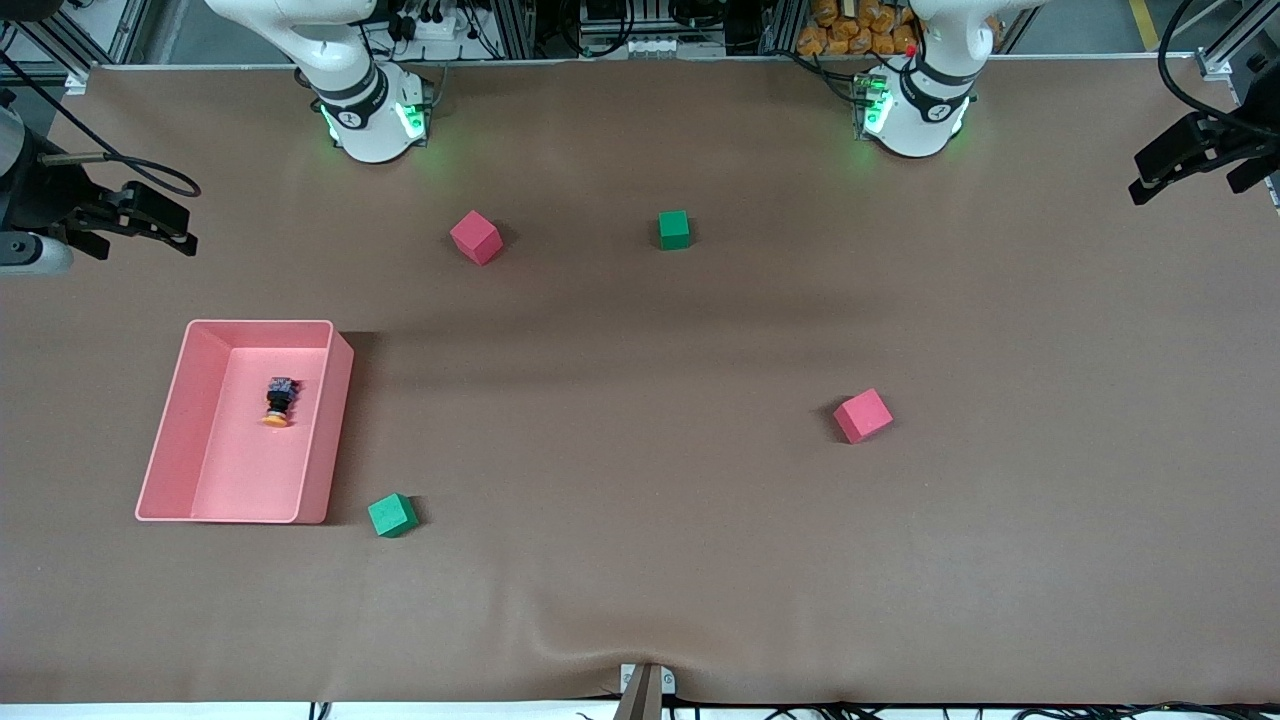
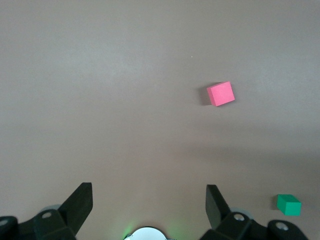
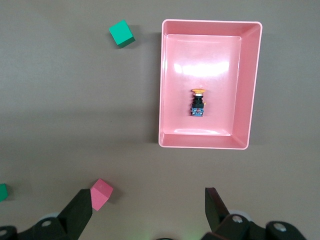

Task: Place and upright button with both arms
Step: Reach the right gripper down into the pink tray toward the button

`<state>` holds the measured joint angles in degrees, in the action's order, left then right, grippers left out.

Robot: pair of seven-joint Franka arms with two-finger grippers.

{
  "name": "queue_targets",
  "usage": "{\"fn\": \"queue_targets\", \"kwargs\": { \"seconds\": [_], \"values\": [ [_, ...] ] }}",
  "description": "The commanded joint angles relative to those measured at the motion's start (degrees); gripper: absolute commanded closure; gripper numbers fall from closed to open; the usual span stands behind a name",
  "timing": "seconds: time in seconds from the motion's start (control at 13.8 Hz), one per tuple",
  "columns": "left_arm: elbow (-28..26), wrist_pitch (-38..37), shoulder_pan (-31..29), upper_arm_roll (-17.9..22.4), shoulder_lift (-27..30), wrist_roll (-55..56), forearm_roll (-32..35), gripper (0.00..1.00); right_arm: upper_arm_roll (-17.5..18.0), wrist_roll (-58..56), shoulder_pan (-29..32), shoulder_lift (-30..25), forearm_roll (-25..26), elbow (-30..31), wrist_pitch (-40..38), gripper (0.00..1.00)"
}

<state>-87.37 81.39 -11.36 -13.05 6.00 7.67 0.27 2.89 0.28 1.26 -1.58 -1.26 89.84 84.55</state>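
Nearest the front camera sits a green cube (image 1: 392, 515), just beside the pink tray (image 1: 168, 428) at the right arm's end of the table. Inside that tray the button (image 1: 279, 401) lies on its side, orange cap toward the camera, untouched. High over that end hangs the right gripper (image 1: 140, 222), jaws spread wide and empty. Pink cubes and another green one lie scattered toward the middle. Over the other end waits the left gripper (image 1: 1195, 155), also wide and empty. Nothing looks done yet: lifting, handing over and uprighting all remain.
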Motion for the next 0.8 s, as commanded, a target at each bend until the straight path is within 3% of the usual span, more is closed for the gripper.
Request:
{"fn": "queue_targets", "kwargs": {
  "seconds": [0.0, 0.36, 0.72],
  "values": [
    [0.62, 0.09, -0.24, -0.49, -0.20, -1.61, -0.45, 0.00, -0.07, -0.99, 0.15, -0.62, 0.56, -0.19, -0.87, 0.00],
    [1.06, 0.17, -0.59, -0.31, -1.94, -2.39, -0.18, 0.00, -0.07, -0.81, -0.03, -0.18, 0.56, -0.11, -0.44, 0.00],
    [3.61, 0.61, -0.85, 0.13, -6.25, -5.30, -0.01, 0.00, -0.16, -1.16, 1.64, 9.11, 0.03, 0.68, 0.00, 0.00]
  ]
}}
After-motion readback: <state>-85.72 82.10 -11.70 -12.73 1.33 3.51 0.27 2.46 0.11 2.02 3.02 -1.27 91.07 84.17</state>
